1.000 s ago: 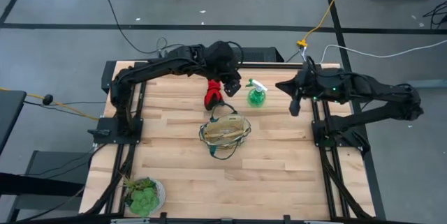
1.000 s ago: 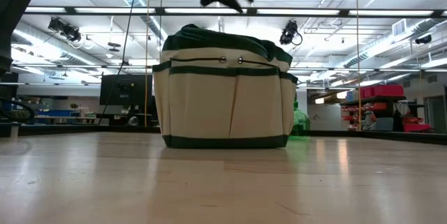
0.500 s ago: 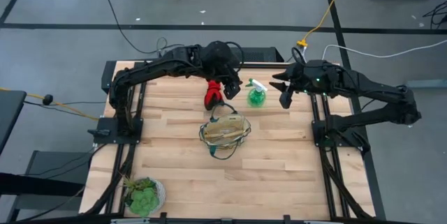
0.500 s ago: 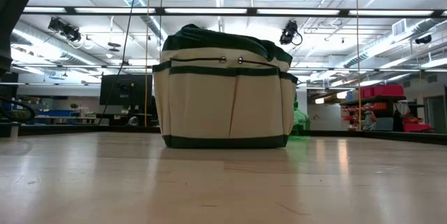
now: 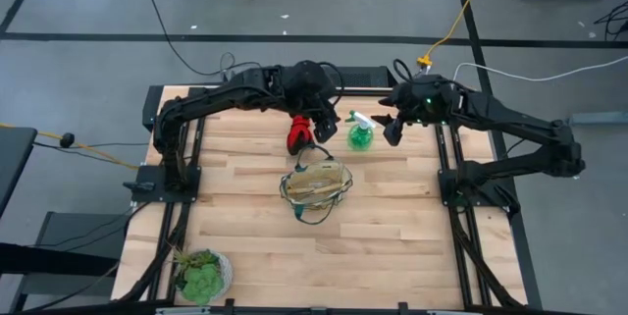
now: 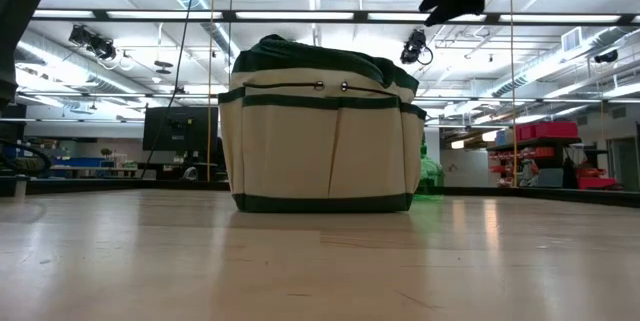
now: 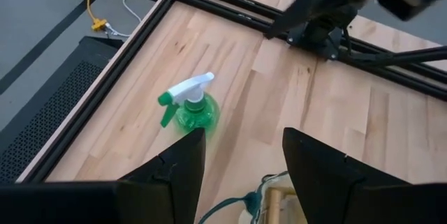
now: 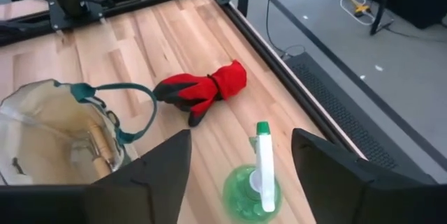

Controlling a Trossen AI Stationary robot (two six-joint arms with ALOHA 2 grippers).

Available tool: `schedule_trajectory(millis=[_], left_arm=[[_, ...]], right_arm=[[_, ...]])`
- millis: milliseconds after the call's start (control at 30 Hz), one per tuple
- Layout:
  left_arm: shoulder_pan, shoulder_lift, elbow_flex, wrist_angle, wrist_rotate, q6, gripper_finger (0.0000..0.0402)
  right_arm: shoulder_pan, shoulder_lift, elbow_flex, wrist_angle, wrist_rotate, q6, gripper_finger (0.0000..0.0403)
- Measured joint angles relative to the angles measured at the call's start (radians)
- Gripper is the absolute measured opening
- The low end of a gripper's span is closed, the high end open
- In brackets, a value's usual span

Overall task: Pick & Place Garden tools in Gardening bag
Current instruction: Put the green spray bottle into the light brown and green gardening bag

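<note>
The green spray bottle (image 5: 360, 136) with its white nozzle stands upright on the table's far middle. The red-and-black glove bundle (image 5: 297, 134) lies to its left. Nearer stands the tan gardening bag (image 5: 316, 185) with green handles; a pale wooden rake handle (image 8: 98, 147) shows inside it. My left gripper (image 5: 321, 123) hangs open above the table between glove and bottle, holding nothing. My right gripper (image 5: 392, 129) is open just right of the bottle and above it; in the right wrist view its fingers (image 8: 239, 140) stand on either side of the bottle (image 8: 253, 185), apart from it.
A leafy plant in a white pot (image 5: 201, 274) stands at the near left corner. Black frame rails (image 5: 446, 173) run along the table's left and right sides. Bare wood lies between the bag and the near edge.
My right gripper has travelled a little to the left and down, ending next to the spray bottle, and it has come into the low view from the top. Glove, bottle and bag have stayed where they were.
</note>
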Motion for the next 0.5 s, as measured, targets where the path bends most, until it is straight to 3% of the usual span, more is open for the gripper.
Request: schedule_trajectory(millis=[333,500], left_arm=[[-0.011,0.0,0.0,0.0,0.0,0.016,0.0199],[-0.017,0.0,0.0,-0.004,0.001,0.017,0.0199]], right_arm=[[-0.095,0.098,0.0,-0.009,-0.119,-0.105,0.0263],[-0.138,0.162,0.0,-0.032,-0.126,-0.178,0.0263]])
